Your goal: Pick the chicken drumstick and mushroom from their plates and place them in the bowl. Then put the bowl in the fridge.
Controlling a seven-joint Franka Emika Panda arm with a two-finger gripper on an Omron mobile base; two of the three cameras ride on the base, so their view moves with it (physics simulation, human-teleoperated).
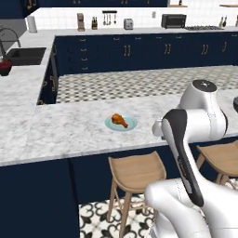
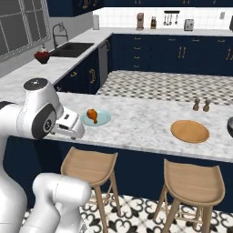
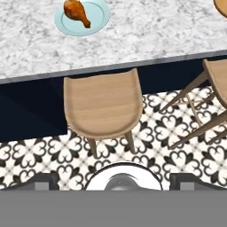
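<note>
Gripper (image 3: pixel 113 184) is spread wide, nothing held, above a wooden stool (image 3: pixel 103 104). Chicken drumstick (image 3: pixel 76 12) is seen on the pale-blue plate (image 3: pixel 98 17) beyond. Its tapered bone may be pinched off-centre and slip.

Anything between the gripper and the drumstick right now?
Nothing visible. The drumstick lies alone on the blue plate on the bare marble counter. The open gripper hangs back over the stool, short of the counter edge.
</note>
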